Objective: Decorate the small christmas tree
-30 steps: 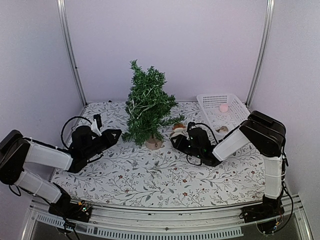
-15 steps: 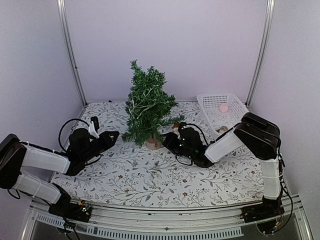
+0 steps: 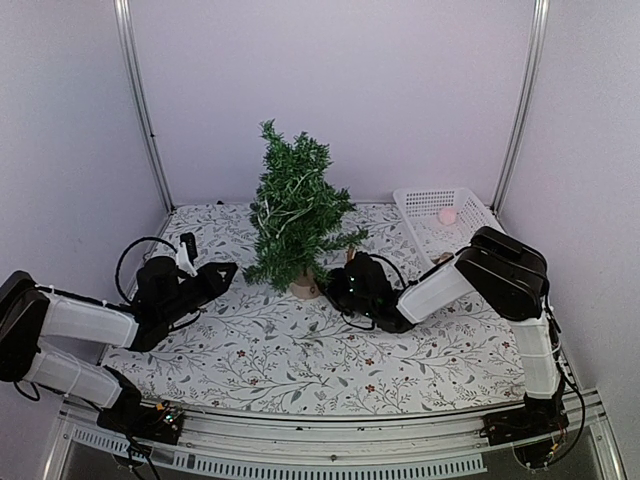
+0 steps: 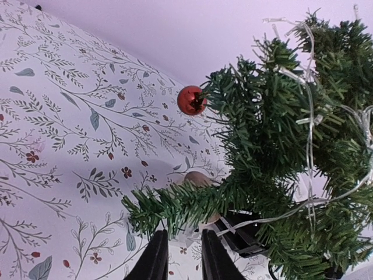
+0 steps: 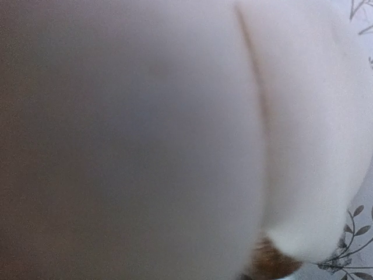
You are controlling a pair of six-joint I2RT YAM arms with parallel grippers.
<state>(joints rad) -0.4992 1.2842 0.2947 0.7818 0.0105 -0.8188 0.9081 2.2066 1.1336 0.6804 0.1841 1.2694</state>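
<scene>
Movement: right gripper point(image 3: 331, 284) slid up to small christmas tree point(image 3: 295, 215) base, grip unreadable, placement near; left gripper point(image 4: 179, 259) slightly parted.

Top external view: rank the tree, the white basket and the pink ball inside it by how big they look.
1. tree, clearly the largest.
2. white basket, standing farther back than the tree.
3. pink ball, by far the smallest.
</scene>
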